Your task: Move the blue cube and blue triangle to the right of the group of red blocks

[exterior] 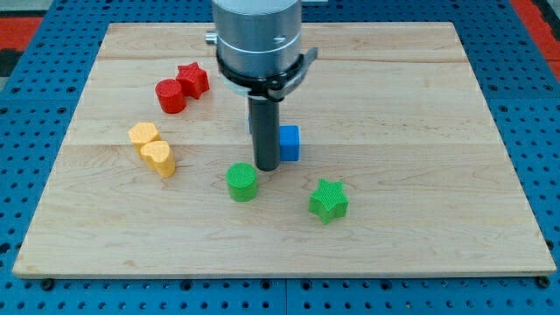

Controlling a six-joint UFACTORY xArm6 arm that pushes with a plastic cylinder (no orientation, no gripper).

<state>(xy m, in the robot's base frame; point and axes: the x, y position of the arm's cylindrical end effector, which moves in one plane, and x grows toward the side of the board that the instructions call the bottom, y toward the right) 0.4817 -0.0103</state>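
My tip [267,167] rests on the wooden board [394,105] near its middle. The blue cube [289,143] sits right beside the rod, on its right, touching or nearly touching it. A dark blue sliver shows at the rod's left edge [250,122]; I cannot tell if it is the blue triangle, as the rod hides it. The red blocks, a red cylinder [171,95] and a red star [192,80], sit together at the view's upper left, well left of my tip.
A green cylinder [242,182] lies just below-left of my tip. A green star [328,200] lies lower right. A yellow block [143,134] and a yellow heart [158,158] sit at the left.
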